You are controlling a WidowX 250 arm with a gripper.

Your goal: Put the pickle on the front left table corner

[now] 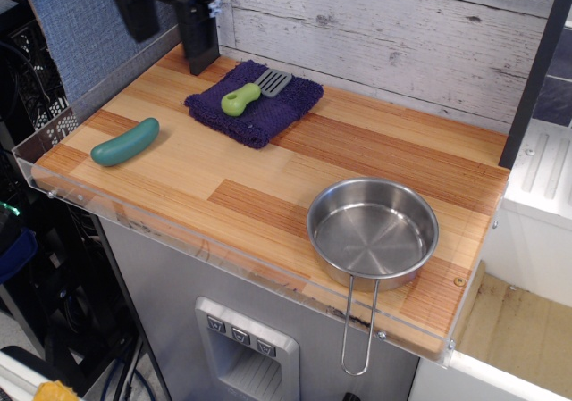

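Note:
The teal-green pickle (pixel 125 142) lies flat on the striped wood tabletop, close to the front left table corner (pixel 55 164) with its clear acrylic rim. Nothing touches it. My gripper (pixel 164 12) is high at the top left of the view, well above and behind the pickle. Its dark fingers (pixel 134 12) stand apart, open and empty. The far finger overlaps the dark post behind it.
A purple cloth (pixel 255 102) at the back carries a spatula with a lime-green handle (pixel 241 99). A steel pan (pixel 373 231) sits at the front right, its wire handle hanging over the edge. A dark post (pixel 200 48) stands at the back left.

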